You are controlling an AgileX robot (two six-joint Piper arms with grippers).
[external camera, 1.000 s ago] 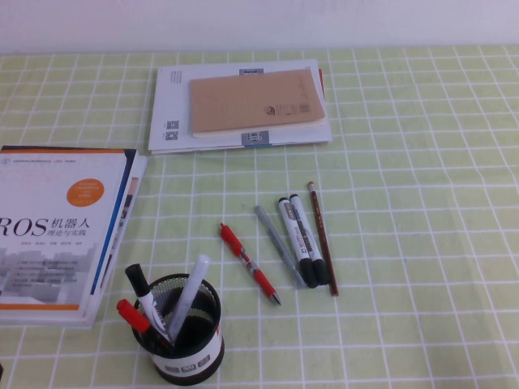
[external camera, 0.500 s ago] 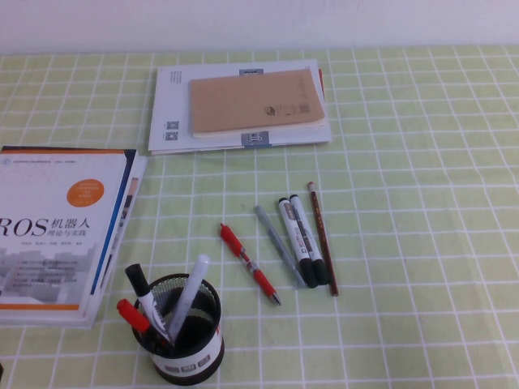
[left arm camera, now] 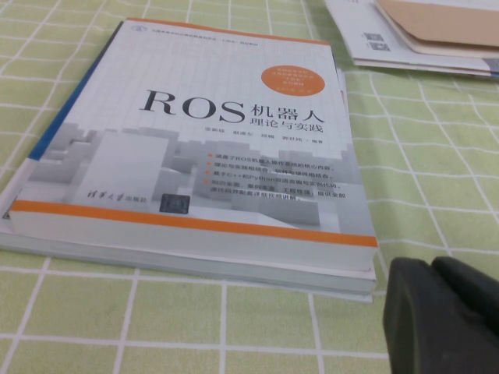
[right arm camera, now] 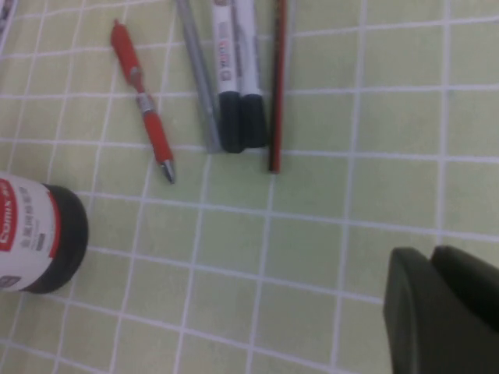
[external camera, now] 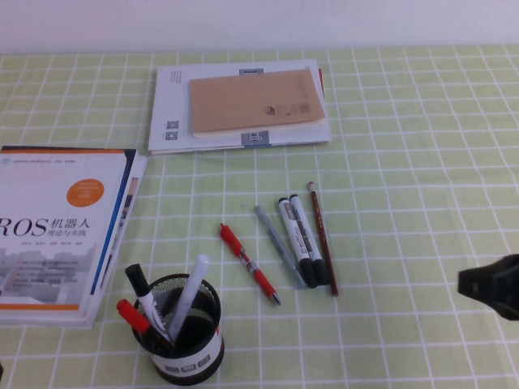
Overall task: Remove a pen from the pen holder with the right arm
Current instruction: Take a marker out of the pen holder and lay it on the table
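Though cut off, right gripper (external camera: pixel 491 285), pressed together, hangs well right of pen holder (external camera: pixel 188 340); left gripper (left arm camera: pixel 440 315) left of it, state unreadable.

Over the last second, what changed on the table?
The right gripper has come into the high view at the right edge, shut and empty, right of the loose pens. The pen holder, its pens, the notebooks and the big book stayed put. The left gripper sits beside that book.

The right gripper (external camera: pixel 478 284), fingers (right arm camera: pixel 413 304) together, hangs at the tabletop's (external camera: pixel 405 121) right edge; the left gripper (left arm camera: pixel 433 273) sits low near its front-left corner.
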